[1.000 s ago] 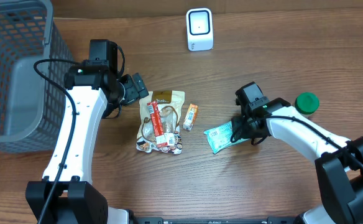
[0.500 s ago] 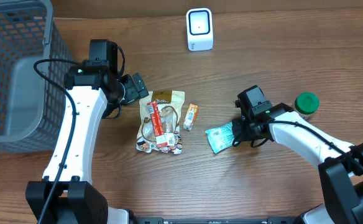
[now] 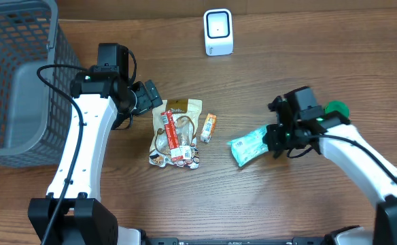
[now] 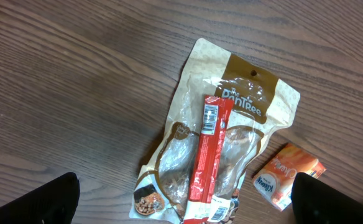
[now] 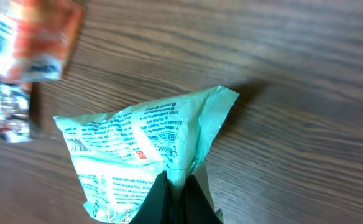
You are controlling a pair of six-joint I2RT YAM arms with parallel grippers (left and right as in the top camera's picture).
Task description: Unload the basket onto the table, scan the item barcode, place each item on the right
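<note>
The right gripper [image 3: 276, 138] comes in low from 3 o'clock, its jaws pinched tight on the edge of a mint-green crinkly plastic packet [image 3: 248, 147]. The packet sits at the wooden table's [image 3: 307, 54] 4 o'clock, and its print is too fine to read. The white box scanner [image 3: 218, 32] stands at 12. The left gripper [image 3: 148, 96] hangs spread wide over a tan-and-brown pouch [image 4: 243, 106] lettered something like "Pantree". A red stick pack [image 4: 207, 155] bearing a barcode lies on the pouch.
</note>
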